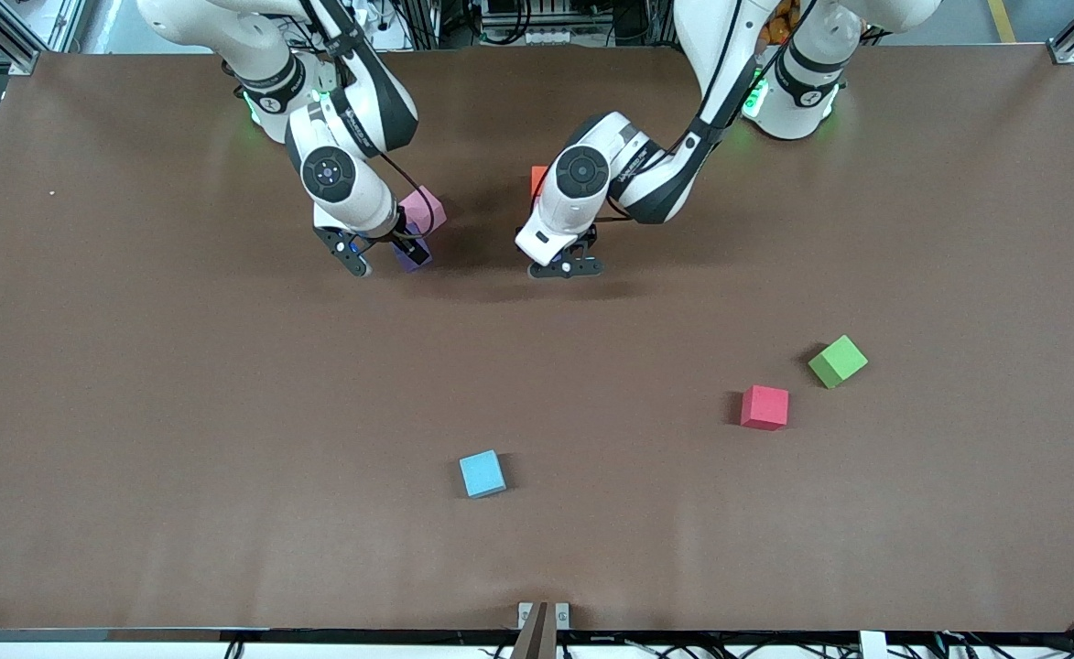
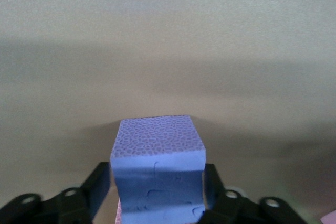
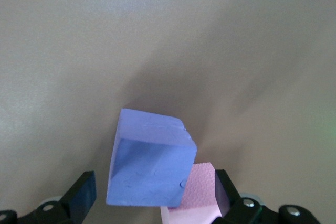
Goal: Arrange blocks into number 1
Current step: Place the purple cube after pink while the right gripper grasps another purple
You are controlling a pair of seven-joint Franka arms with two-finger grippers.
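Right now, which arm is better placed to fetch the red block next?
Left. The red block lies toward the left arm's end of the table, and the left gripper is down at a purple block. The right gripper, open, straddles another purple block beside the pink block.

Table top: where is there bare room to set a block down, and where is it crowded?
Bare brown table runs wide between the light blue cube and the right hand. Another free patch lies between the red block and the left hand. Crowded: the pink block, purple block and orange block cluster by the hands.
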